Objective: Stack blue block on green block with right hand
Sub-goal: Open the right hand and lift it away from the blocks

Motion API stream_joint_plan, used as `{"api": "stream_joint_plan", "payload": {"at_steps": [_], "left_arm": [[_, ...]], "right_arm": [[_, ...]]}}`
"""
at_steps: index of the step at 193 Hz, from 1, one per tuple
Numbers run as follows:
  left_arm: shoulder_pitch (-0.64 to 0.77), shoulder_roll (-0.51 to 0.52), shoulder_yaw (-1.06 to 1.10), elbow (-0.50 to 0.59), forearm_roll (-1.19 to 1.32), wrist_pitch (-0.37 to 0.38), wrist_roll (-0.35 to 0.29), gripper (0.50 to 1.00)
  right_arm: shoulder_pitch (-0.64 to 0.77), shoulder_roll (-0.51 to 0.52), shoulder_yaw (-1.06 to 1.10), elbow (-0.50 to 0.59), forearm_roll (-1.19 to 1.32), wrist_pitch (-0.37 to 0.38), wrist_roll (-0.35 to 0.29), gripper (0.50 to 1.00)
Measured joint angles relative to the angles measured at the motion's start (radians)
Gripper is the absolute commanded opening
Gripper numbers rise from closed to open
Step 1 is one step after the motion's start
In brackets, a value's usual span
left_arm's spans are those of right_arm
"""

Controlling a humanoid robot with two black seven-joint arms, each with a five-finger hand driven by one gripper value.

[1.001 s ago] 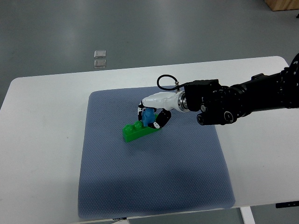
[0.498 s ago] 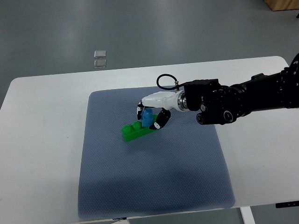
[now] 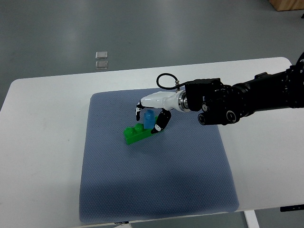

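The blue block (image 3: 149,118) sits on the right half of the green block (image 3: 138,133), directly beneath the right robot hand (image 3: 149,116). Its fingers (image 3: 158,126) look spread loosely around the block rather than clamped on it. The release step appears in hand; next the hand should lift clear without nudging the stack on the grey mat (image 3: 156,185).
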Motion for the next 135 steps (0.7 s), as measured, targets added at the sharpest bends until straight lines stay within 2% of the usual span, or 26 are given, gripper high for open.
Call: {"api": "stream_joint_plan", "payload": {"at_steps": [61,103,135], "left_arm": [[0.000,0.000,0.000,0.000,0.000,0.000,0.000,1.000],[0.000,0.000,0.000,0.000,0.000,0.000,0.000,1.000],[0.000,0.000,0.000,0.000,0.000,0.000,0.000,1.000]], "right_arm": [[0.086,0.000,0.074,0.038,0.014,0.014,0.004,0.860],[0.121,-0.001,0.241,0.044,0.099,0.100,0.004,0.860],[0.065,-0.123,0.433,0.043,0.224,0.176,0.000,0.862]]}}
